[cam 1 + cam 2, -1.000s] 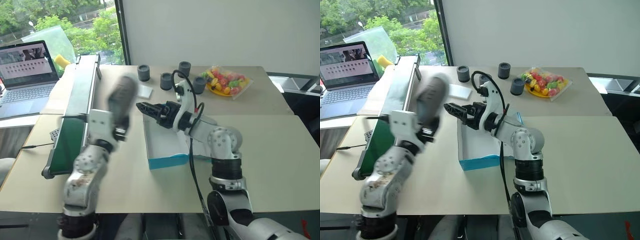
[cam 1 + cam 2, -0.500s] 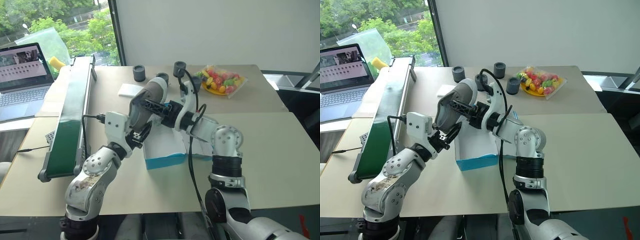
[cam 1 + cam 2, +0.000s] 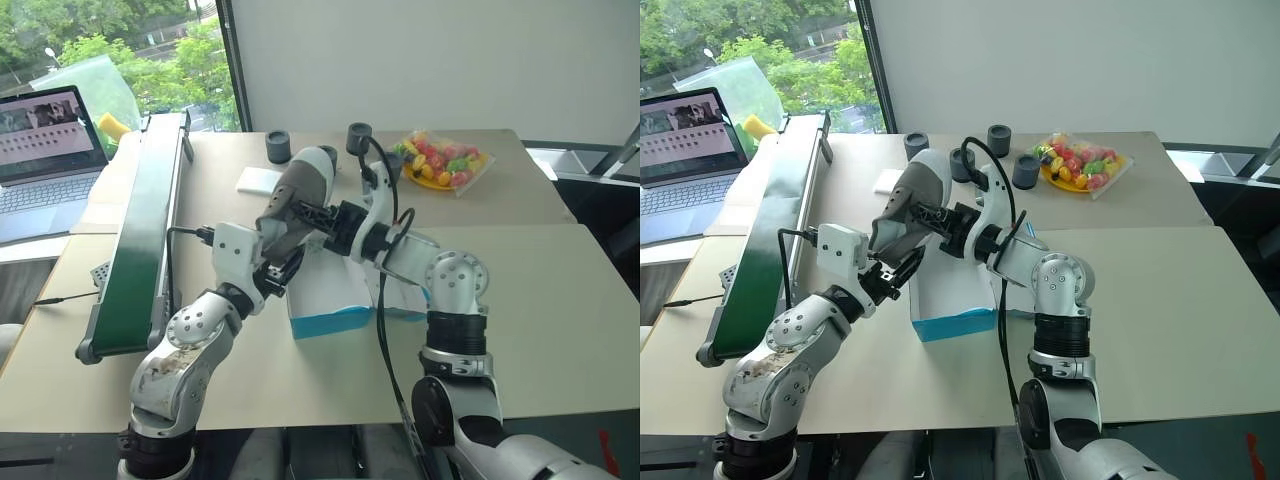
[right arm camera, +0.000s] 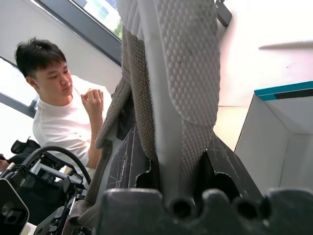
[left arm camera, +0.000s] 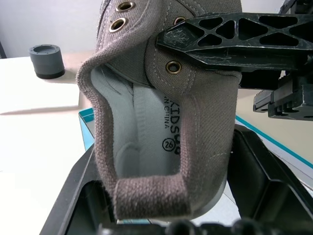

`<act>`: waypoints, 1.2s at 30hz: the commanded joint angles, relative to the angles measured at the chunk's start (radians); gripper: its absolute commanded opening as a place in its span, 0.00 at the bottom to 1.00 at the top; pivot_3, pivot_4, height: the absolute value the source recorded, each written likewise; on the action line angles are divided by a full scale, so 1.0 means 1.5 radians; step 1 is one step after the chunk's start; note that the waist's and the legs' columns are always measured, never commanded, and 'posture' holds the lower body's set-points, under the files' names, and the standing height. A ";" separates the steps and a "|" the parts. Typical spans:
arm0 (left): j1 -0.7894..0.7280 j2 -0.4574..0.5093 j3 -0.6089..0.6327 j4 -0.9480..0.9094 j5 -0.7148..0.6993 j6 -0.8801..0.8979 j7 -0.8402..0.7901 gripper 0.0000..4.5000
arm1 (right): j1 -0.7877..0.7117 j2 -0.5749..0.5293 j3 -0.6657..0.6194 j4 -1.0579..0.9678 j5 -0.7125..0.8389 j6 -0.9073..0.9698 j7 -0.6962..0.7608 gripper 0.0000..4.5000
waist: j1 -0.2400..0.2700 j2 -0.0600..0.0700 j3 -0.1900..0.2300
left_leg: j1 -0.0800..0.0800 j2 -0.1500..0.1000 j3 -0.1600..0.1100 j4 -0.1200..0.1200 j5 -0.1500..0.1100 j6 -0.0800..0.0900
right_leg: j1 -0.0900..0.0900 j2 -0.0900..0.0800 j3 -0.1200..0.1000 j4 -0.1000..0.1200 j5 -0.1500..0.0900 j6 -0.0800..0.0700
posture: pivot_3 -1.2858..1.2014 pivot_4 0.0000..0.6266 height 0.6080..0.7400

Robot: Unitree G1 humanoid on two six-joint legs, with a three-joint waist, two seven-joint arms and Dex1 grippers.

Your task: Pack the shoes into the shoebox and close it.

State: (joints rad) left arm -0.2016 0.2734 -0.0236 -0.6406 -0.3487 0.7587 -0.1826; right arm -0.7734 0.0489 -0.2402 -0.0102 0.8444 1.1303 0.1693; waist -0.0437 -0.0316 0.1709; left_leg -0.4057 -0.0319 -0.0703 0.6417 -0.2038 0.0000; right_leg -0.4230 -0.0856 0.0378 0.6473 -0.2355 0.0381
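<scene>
One taupe shoe (image 3: 300, 188) with a white sole hangs toe-up over the left end of the open blue shoebox (image 3: 326, 322). My left gripper (image 3: 279, 266) is half open around its heel; the left wrist view has the heel collar (image 5: 151, 200) between the fingers. From the right, my right gripper (image 3: 300, 212) clamps the shoe's middle. One of its black fingers (image 5: 234, 34) lies across the eyelet side. In the right wrist view the dimpled sole (image 4: 186, 73) sits between the jaws, with the shoebox's white inside (image 4: 279, 127) beyond.
A green conveyor (image 3: 140, 230) runs along the table's left, with a laptop (image 3: 45, 140) beyond it. Grey cylinders (image 3: 278, 145), a small white pad (image 3: 257, 180) and a bag of colourful toy fruit (image 3: 440, 160) sit at the back. A person (image 4: 63, 112) sits behind.
My left arm swung the shoe rightward from the conveyor side to over the box. My right gripper, open a second ago, has closed on the shoe. The camera view also shifted.
</scene>
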 commanded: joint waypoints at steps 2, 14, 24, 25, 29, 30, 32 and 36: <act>0.004 0.016 -0.001 -0.009 0.024 -0.022 -0.004 0.92 | -0.020 0.007 -0.019 -0.032 0.052 0.001 0.002 0.13 | 0.000 0.000 0.000 | 0.000 0.000 0.000 0.000 0.000 0.000 | 0.000 0.000 0.000 0.000 0.000 0.000 | 0.52 0.24 1.00; 0.131 0.145 -0.024 -0.092 0.052 -0.086 -0.120 0.99 | -0.090 -0.124 -0.031 0.085 -0.022 0.040 -0.089 0.13 | 0.001 0.000 0.000 | 0.000 0.000 0.001 0.000 0.000 0.000 | 0.000 0.000 0.000 -0.001 0.000 0.000 | 0.52 0.24 1.00; 0.159 0.210 -0.029 -0.108 0.029 -0.114 -0.210 0.99 | -0.086 -0.185 0.119 0.141 -0.125 0.256 -0.089 0.13 | 0.000 0.001 0.000 | 0.000 0.007 0.011 0.000 -0.001 0.001 | 0.001 0.004 0.002 -0.002 0.000 -0.001 | 0.52 0.24 1.00; 0.160 0.208 -0.037 -0.106 0.034 -0.117 -0.210 0.99 | -0.085 -0.187 0.141 0.153 -0.144 0.243 -0.083 0.13 | 0.000 0.000 0.000 | 0.001 0.007 0.011 0.000 -0.001 0.001 | 0.001 0.004 0.002 -0.002 0.000 -0.001 | 0.52 0.24 1.00; 0.163 0.196 -0.051 -0.109 0.039 -0.118 -0.201 0.99 | -0.097 -0.185 0.191 0.194 -0.199 0.207 -0.060 0.13 | 0.001 0.000 0.000 | 0.001 0.007 0.011 0.000 -0.001 0.001 | 0.002 0.005 0.002 -0.003 0.000 -0.001 | 0.52 0.24 1.00; 0.163 0.194 -0.051 -0.110 0.040 -0.117 -0.199 0.99 | -0.102 -0.183 0.196 0.200 -0.207 0.203 -0.053 0.13 | 0.001 0.000 0.000 | 0.001 0.008 0.011 0.000 -0.001 0.001 | 0.002 0.005 0.002 -0.003 0.001 -0.001 | 0.52 0.24 1.00; 0.163 0.191 -0.051 -0.111 0.042 -0.114 -0.197 0.99 | -0.112 -0.181 0.205 0.213 -0.220 0.197 -0.039 0.13 | 0.001 0.000 0.000 | 0.000 0.008 0.011 0.000 -0.001 0.001 | 0.000 0.005 0.003 -0.002 0.001 -0.002 | 0.52 0.24 1.00; 0.160 0.186 -0.049 -0.117 0.042 -0.108 -0.189 1.00 | -0.131 -0.165 0.211 0.243 -0.244 0.185 -0.018 0.23 | -0.001 0.000 0.000 | 0.001 0.008 0.012 0.000 -0.001 0.001 | 0.001 0.005 0.003 -0.003 0.001 -0.002 | 0.52 0.24 1.00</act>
State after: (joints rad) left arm 0.0455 0.5595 -0.1005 -0.7704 -0.2906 0.6108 -0.4744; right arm -0.9550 -0.2139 0.0661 0.3324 0.4950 1.4201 0.1300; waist -0.0446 -0.0310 0.1706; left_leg -0.4042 -0.0198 -0.0529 0.6413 -0.2052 0.0019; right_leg -0.4216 -0.0773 0.0423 0.6436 -0.2341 0.0354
